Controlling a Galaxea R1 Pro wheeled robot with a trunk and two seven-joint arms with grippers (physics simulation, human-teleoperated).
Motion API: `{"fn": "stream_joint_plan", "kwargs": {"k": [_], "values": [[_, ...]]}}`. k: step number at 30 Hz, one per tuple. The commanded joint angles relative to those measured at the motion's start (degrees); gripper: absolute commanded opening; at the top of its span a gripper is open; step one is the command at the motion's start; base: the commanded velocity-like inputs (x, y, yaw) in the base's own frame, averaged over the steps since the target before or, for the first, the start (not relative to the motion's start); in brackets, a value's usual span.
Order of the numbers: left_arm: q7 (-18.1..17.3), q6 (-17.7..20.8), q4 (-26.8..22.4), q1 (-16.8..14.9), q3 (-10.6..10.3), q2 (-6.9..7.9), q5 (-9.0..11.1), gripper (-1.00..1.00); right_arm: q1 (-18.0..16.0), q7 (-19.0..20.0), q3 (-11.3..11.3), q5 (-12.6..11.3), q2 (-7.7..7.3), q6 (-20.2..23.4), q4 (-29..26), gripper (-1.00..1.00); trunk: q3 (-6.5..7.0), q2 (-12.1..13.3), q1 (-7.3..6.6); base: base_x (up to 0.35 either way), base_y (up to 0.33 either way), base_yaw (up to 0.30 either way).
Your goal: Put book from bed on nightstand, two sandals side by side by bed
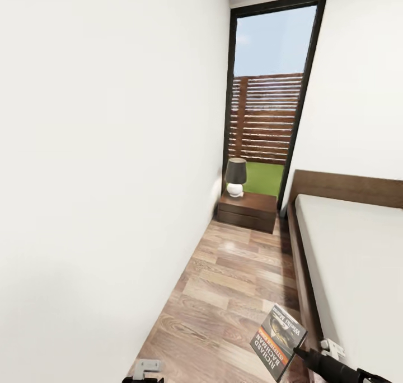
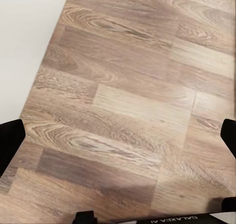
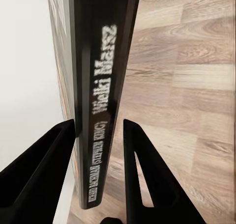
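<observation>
The right gripper (image 3: pixel 98 150) clamps the book (image 1: pixel 278 341) at lower right of the head view, off the bed (image 1: pixel 358 249). The left gripper (image 2: pixel 118 135) is spread, empty. The nightstand (image 1: pixel 248 211) at centre awaits the book; sandal placement remains.

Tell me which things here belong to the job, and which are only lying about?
Job things:
- book, held in the right gripper
- nightstand at the far end of the aisle
- bed on the right

Only lying about:
- lamp on the nightstand
- window with the fence outside
- left gripper, empty over the floor
</observation>
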Motion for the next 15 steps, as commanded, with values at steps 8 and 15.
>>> {"fn": "stream_joint_plan", "kwargs": {"k": [8,15], "values": [[-0.07,-0.18,0.03,-0.02,0.49,0.01,-0.55,1.00,-0.11,0.30,0.09,-0.66,0.02,0.39,0.16,-1.00,-0.07,-0.09,0.03,0.000,0.000,-0.255],[-0.07,-0.18,0.04,-0.02,0.49,0.02,-0.55,1.00,-0.10,0.30,0.10,-0.66,0.02,0.39,0.16,-1.00,-0.07,-0.09,0.03,0.000,0.000,-0.226]]}}
